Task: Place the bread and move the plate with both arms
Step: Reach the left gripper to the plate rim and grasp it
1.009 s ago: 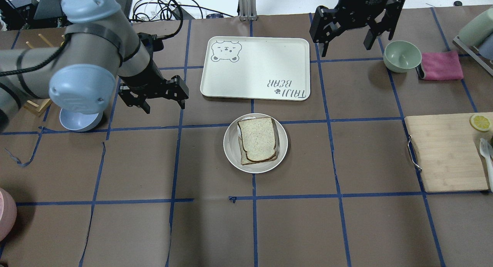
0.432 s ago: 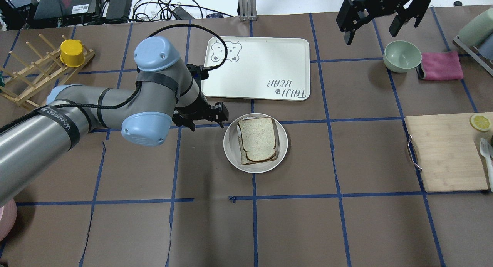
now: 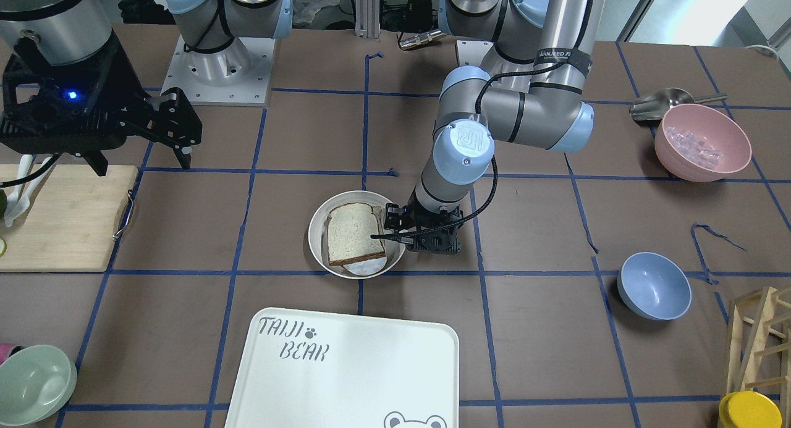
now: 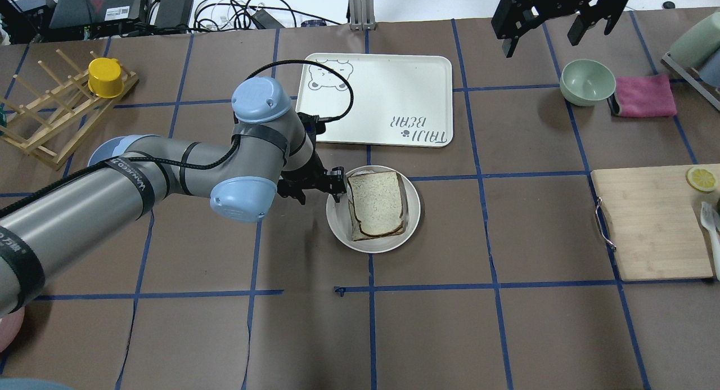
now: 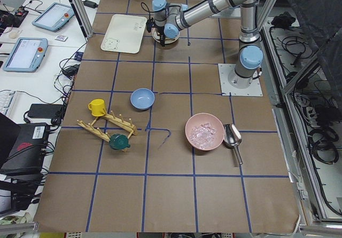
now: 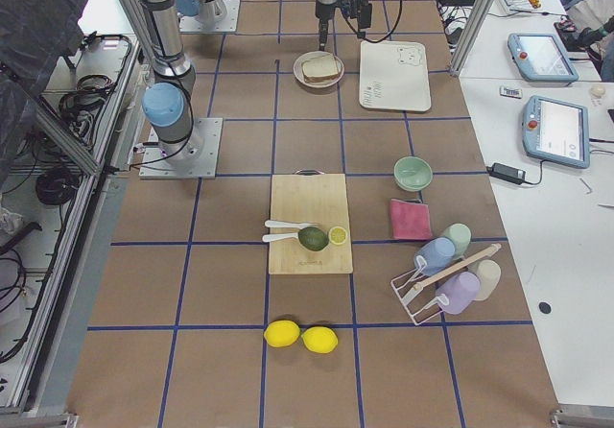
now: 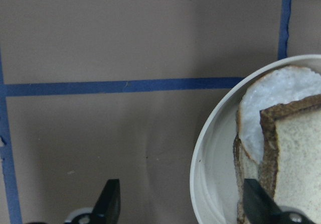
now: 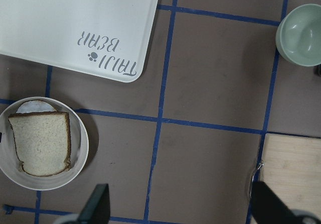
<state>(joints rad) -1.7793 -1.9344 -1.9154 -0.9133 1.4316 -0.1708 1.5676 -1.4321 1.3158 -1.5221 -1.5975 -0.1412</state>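
Bread (image 4: 376, 203), dark-crusted, lies flat on round off-white plate (image 4: 337, 221).

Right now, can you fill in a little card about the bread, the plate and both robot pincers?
bread: pale brown-crusted bread slice, lying on a second slice on the plate
plate: round off-white plate, on the brown table beside the white rectangular tray
left pincer: open, low, one finger outside the plate's rim, one inside
right pincer: open, empty, far from the plate
plate gripped: not yet
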